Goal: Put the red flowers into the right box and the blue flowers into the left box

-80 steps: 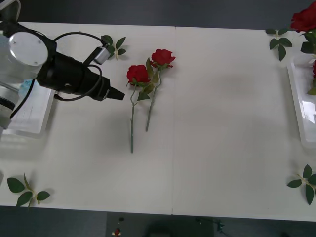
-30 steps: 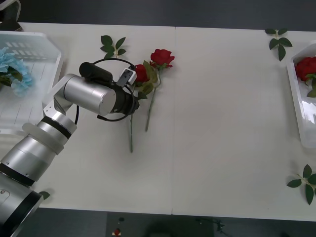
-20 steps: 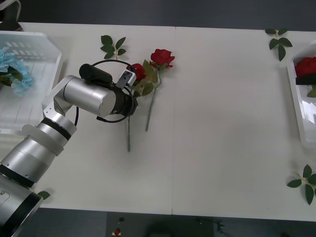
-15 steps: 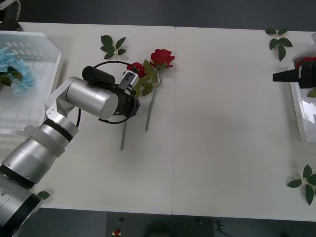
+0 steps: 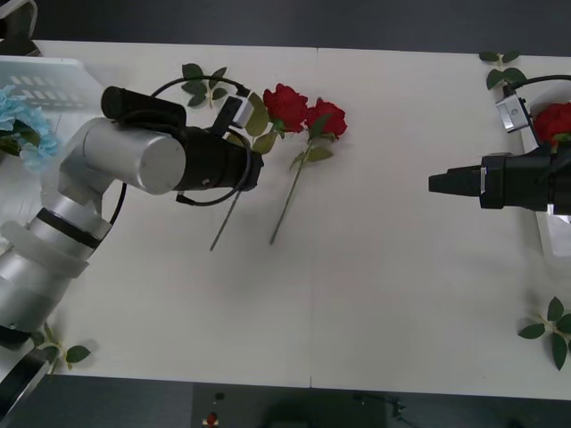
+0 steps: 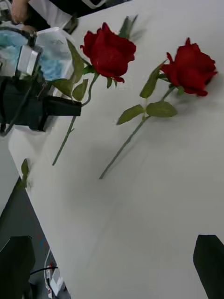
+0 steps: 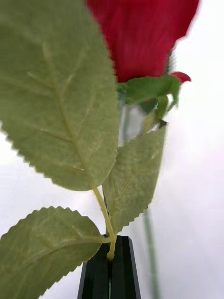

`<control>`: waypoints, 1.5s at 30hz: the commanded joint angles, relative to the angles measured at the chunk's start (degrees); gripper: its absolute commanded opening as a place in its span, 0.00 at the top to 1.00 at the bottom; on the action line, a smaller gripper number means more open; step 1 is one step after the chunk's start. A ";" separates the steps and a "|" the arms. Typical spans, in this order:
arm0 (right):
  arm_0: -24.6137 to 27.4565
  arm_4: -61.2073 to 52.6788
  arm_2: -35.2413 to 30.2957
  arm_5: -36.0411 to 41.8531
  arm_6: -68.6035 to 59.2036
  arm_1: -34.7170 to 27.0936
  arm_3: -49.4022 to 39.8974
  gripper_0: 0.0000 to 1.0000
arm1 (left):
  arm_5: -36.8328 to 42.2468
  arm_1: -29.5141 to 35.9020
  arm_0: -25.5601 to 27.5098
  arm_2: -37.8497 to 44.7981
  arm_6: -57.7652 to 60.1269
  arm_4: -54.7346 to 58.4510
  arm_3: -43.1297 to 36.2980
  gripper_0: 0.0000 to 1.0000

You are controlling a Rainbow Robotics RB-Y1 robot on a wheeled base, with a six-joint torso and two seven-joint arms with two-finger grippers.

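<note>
Now left claw (image 5: 252, 169) clamped on rose (image 5: 285, 105) stem (right claw (image 5: 434, 183) agape).

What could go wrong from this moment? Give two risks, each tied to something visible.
1. The left gripper is shut on the thin stem of one red rose, so the rose may slip or swing.
2. Its bloom sits right beside the second rose; moving it could drag that one along.
The right gripper, open, waits near the right box.

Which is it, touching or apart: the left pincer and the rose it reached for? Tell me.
Touching. In the left wrist view the left pincer is shut on the stem of the rose, pinched between its black fingers.
</note>
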 commanded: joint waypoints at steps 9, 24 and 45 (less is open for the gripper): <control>12.15 -0.88 -17.86 10.71 20.02 7.53 -6.71 0.00 | 7.50 2.24 6.41 16.24 2.43 38.07 -9.63 1.00; 12.41 -8.09 -18.30 18.71 22.18 9.02 -6.71 0.00 | -17.64 -5.14 5.80 -2.39 -14.97 48.00 -9.27 1.00; 12.85 -3.26 -17.78 17.04 22.18 9.72 -6.18 0.00 | -34.16 -12.17 5.88 -16.46 -28.59 48.09 -8.92 1.00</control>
